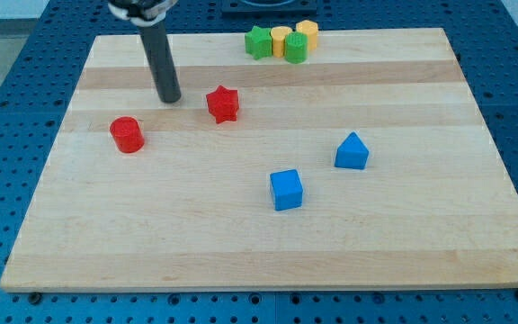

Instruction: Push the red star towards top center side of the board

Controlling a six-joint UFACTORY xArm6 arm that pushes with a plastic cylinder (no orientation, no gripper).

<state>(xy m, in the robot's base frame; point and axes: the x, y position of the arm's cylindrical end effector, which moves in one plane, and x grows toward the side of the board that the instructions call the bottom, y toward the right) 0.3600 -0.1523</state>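
Observation:
The red star [223,104] lies on the wooden board [268,243], left of centre in the upper half. My tip [169,99] rests on the board a short way to the star's left, apart from it. The dark rod rises from there to the view's top edge. A red cylinder [127,134] stands below and left of my tip.
A cluster of a green star [258,41], a yellow block [280,40], a green cylinder [296,49] and a yellow block [307,32] sits at the top centre edge. A blue cube [286,190] and a blue pointed block [352,151] lie right of centre.

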